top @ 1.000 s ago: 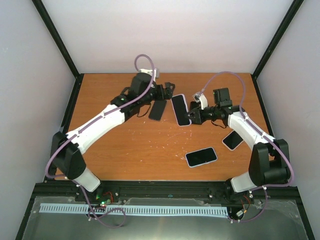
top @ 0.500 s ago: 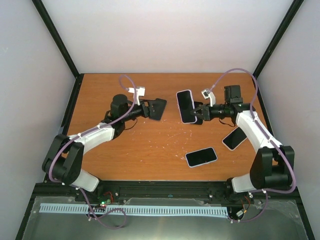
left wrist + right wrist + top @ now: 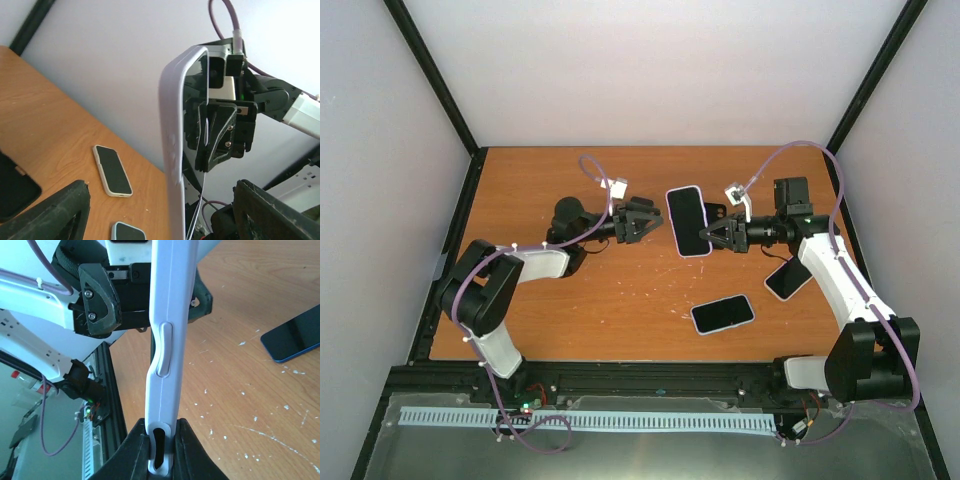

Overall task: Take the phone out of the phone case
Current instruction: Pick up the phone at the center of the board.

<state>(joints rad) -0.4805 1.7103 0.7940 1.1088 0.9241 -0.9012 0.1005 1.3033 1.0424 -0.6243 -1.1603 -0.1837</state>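
The phone case [image 3: 167, 315] is pale lilac, the table [image 3: 620, 300] orange-brown wood.

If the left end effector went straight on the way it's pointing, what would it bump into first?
Most likely the lilac phone case gripped by the right end effector. It sits directly ahead of the open left end effector, though the gap's depth is unclear.

The 2 claws face each other: right claw [image 3: 706, 237] clamped tight, left claw [image 3: 650, 221] seemingly spread wide.

Orange-brown wooden table [image 3: 600, 310], flecked with white scuffs around the middle. Flat on the right half: pale-blue-rimmed phone [image 3: 722, 313], dark screen up, nearer; white-rimmed phone [image 3: 786, 278] just beyond, further right. Further left, flat on the wood, blue-edged dark phone [image 3: 295, 335].
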